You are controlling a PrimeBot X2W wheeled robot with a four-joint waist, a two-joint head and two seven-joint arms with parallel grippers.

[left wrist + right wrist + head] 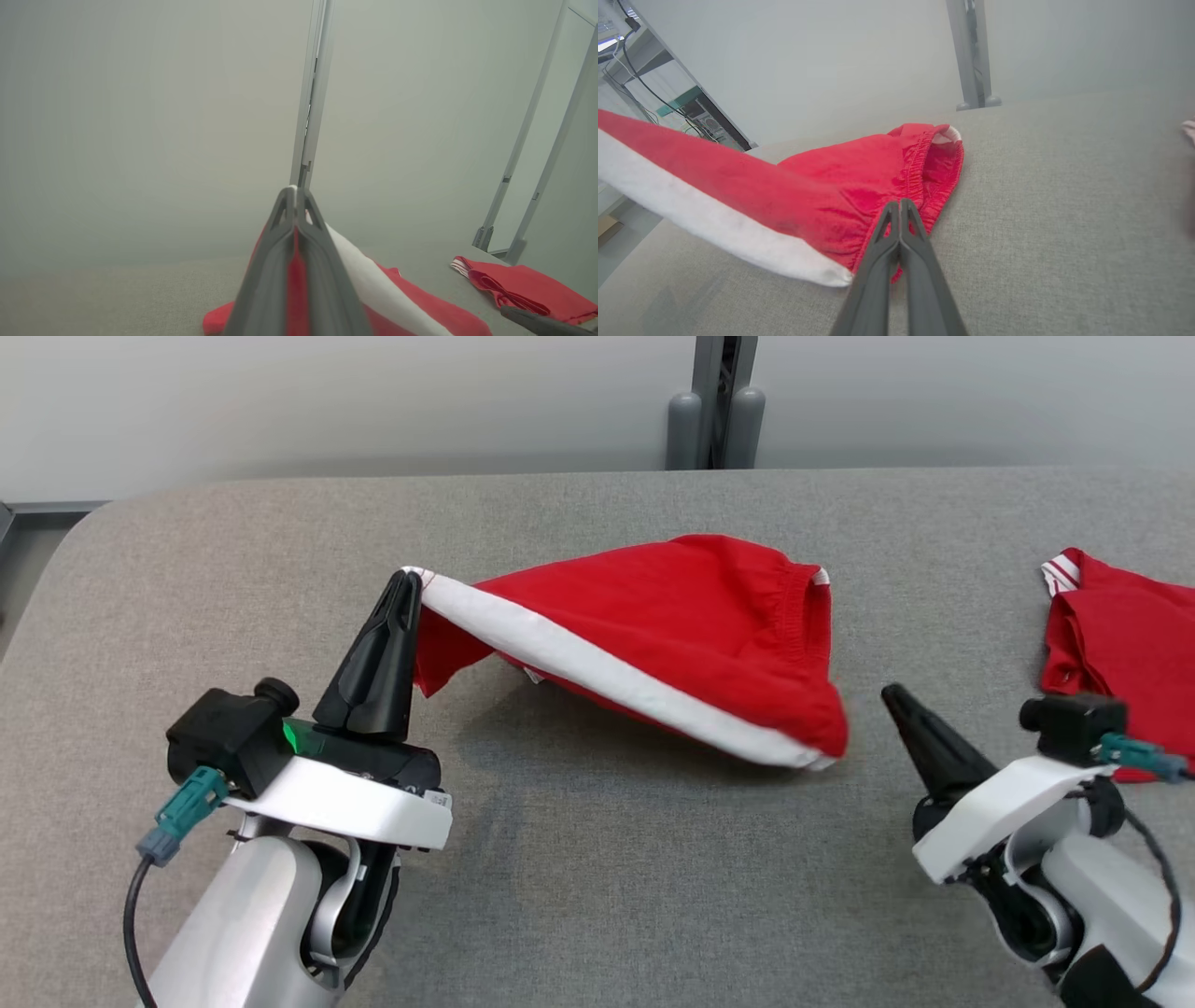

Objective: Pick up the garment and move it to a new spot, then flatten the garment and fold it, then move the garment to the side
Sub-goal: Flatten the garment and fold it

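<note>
Worktop (607, 896): grey fabric surface. Its far edge runs along a pale wall and its far left corner is rounded. Bare surface lies in front of the shorts between the two arms, along the far edge, and across the left side.

Garments counted: two.
1. Red shorts (672, 616) with a white side stripe and an elastic waistband, near the middle of the worktop. The waistband end rests on the surface. The opposite corner is raised clear of it, so the cloth hangs in a slope from left to right.
2. Second red garment (1120, 625), with white-striped trim, lies folded at the right edge of the head view, well apart from the shorts.

Grippers counted: two.
- Left gripper (408, 583): fingers clenched on the raised white-edged corner of the shorts, with red cloth showing between them in the left wrist view.
- Right gripper (892, 695): fingers pressed together with nothing seen between them. The tip sits just beside the waistband end of the shorts, apart from it in the head view.

One grey post (716, 411) stands behind the far edge.
</note>
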